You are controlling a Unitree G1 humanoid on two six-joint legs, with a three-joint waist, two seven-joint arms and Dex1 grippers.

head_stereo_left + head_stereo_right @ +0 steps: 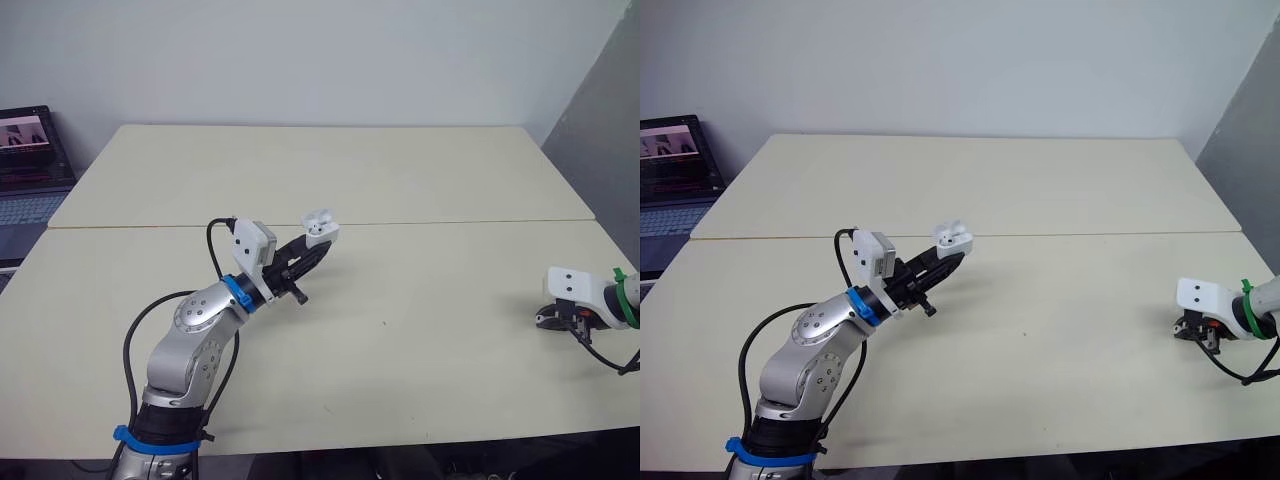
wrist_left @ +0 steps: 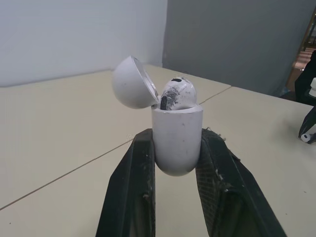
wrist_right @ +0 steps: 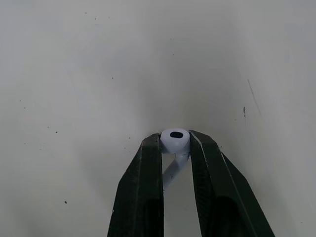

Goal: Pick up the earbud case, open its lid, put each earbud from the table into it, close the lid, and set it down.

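My left gripper (image 2: 176,148) is shut on the white earbud case (image 2: 177,138), held above the middle of the table (image 1: 420,330). The case's lid (image 2: 132,83) is swung open and one earbud (image 2: 177,94) sits inside. From the head, the case (image 1: 320,228) shows at the tips of the left gripper (image 1: 316,246). At the table's right edge my right gripper (image 3: 176,144) is shut on a second white earbud (image 3: 174,140), low over the tabletop. The right gripper (image 1: 556,322) points down at the table there.
A seam (image 1: 450,222) runs across the table where two tabletops meet. An open laptop (image 1: 28,165) stands on a separate surface at the far left. A grey partition (image 1: 600,130) rises beyond the table's right side.
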